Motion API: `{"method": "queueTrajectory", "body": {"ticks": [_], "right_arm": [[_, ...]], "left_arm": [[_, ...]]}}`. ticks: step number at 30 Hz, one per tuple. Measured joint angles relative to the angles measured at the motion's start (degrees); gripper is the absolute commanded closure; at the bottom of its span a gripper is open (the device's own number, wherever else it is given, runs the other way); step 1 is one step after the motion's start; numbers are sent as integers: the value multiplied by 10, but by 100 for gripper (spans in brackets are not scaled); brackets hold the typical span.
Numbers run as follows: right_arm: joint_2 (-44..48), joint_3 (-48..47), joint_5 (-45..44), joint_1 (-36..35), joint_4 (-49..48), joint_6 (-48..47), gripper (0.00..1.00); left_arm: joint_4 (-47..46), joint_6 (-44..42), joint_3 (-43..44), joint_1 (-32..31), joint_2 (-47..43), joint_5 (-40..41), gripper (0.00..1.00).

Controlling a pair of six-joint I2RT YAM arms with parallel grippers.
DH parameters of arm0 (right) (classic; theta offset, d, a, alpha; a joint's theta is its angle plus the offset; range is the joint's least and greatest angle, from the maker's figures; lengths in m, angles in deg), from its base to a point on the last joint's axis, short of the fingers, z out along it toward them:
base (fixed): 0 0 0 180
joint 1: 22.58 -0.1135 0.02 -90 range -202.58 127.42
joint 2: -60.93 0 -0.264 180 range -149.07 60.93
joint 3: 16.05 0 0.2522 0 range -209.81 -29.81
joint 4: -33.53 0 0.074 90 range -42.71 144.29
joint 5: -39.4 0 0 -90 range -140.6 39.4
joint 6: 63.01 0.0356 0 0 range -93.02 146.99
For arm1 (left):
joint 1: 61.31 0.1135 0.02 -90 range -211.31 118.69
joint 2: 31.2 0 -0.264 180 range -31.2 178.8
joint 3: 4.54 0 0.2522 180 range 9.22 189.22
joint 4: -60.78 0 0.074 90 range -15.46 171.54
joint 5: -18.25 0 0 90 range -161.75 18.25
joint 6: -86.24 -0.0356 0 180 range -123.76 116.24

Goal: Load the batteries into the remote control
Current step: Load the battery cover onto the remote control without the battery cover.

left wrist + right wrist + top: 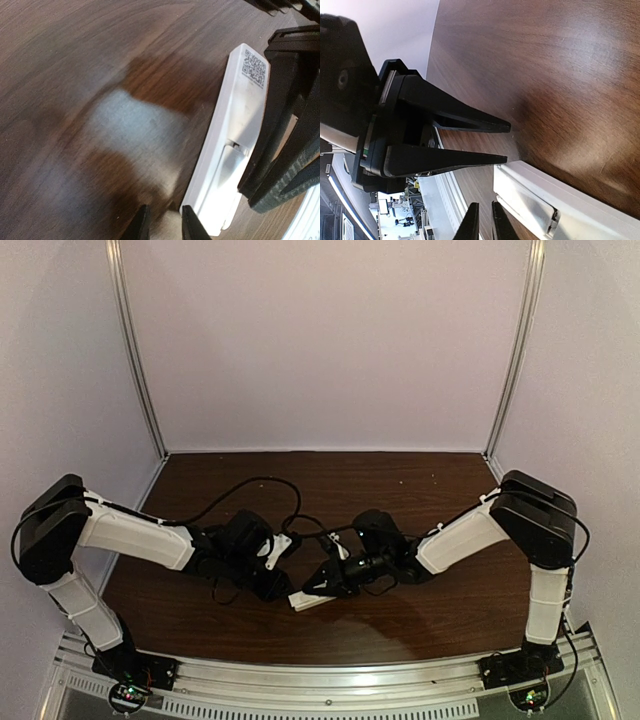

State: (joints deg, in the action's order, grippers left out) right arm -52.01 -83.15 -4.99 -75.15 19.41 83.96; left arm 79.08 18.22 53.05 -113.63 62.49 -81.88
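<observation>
Nearest, along the near edge, a metal rail [330, 680] carries both arm bases. On the left side, the left arm [130, 535] stretches over the dark wooden worktop [420, 490] toward the middle. Its pincer [508, 143] has the two black fingers a little apart, with bare wood showing between them, so it grips nothing. Black cables [262, 483] loop on the far side of it.

Just right of this pincer lies the remote control [232, 135], flat on the worktop at the near middle. Its back side is up, with a QR label [254, 68] at one end and a sunken step in the other half. From above, the right pincer covers most of it and only one white end shows.

The right pincer [484, 205] is closed, and its fingers stand just beside the remote's long edge; if they touch it, I cannot tell. The right arm [470, 535] stretches in from the right side.
</observation>
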Motion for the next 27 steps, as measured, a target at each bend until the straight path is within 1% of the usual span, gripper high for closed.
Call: {"method": "queueTrajectory", "body": {"ticks": [17, 22, 27], "right_arm": [[-28, -38, -2, 0, 21, -16, 91], [-41, -38, -2, -1, 32, -29, 92], [-42, -38, -1, -2, 33, -40, 92]], "left_arm": [[3, 1, 0, 0, -2, 2, 74], [16, 7, 0, 0, -19, 11, 72], [15, 17, -12, 0, -37, 18, 73]]}}
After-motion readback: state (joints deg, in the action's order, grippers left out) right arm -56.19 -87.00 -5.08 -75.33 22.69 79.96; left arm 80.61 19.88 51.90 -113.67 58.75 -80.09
